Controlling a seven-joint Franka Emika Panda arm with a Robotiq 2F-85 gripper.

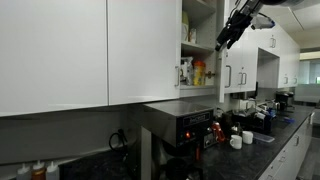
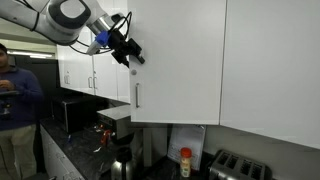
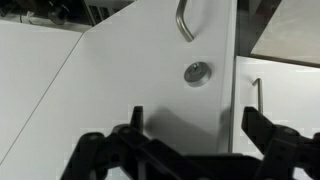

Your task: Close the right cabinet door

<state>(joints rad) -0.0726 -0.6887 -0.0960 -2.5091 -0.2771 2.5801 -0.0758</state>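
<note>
1. In an exterior view a person (image 2: 14, 90) stands at the far left, well apart from the arm.
2. To their right, my end effector (image 2: 128, 52) sits against the left edge of the right cabinet door (image 2: 180, 70), above its short silver handle (image 2: 137, 95).
3. The door stands swung out from the wall, its glossy face turned to that camera. An orange-capped bottle (image 2: 184, 162) and a toaster (image 2: 236, 168) are below it.
4. In an exterior view from another spot, wide white doors (image 1: 90, 50) fill the left. Then come the open shelves with bottles (image 1: 197, 72), and then the door (image 1: 219, 60) seen nearly edge-on.
5. The end effector (image 1: 228, 35) is just beside the door's upper part; white cups (image 1: 236, 141) stand on the dark surface (image 1: 285, 135) lower right.
6. In the wrist view the end effector (image 3: 192, 135) is spread wide and grips nothing. The door (image 3: 150, 90) lies beyond its fingers (image 3: 136, 122), with a round fitting (image 3: 197, 72) under the handle (image 3: 185, 20).
</note>
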